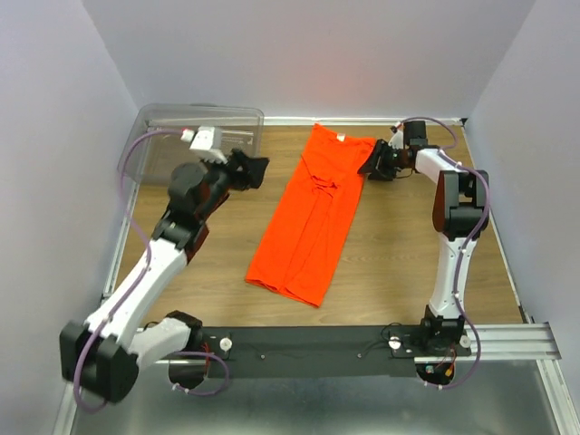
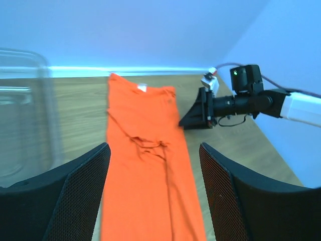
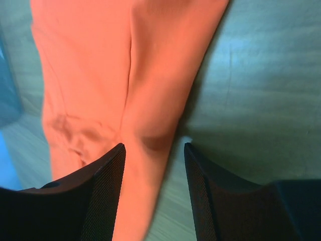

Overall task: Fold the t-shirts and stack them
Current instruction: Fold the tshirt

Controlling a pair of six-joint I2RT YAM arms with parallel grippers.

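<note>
Lying as a long folded strip, the orange t-shirt (image 1: 313,213) sits mid-table (image 1: 399,263) on bare wood, with pale lilac walls (image 1: 308,54) around. A clear bin (image 1: 163,136) stands far left. The left gripper (image 1: 253,169) has its fingers spread and empty. The right gripper (image 1: 372,165) has its fingers spread at the shirt's edge.

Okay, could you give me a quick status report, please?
Left gripper open, empty. Right gripper open over t-shirt, far right edge. Shirt folded lengthwise, flat. Clear bin far left, nothing blocking.

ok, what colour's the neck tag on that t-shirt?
White neck tag, on a plain bright orange t-shirt. Shows best in the left wrist view.
</note>
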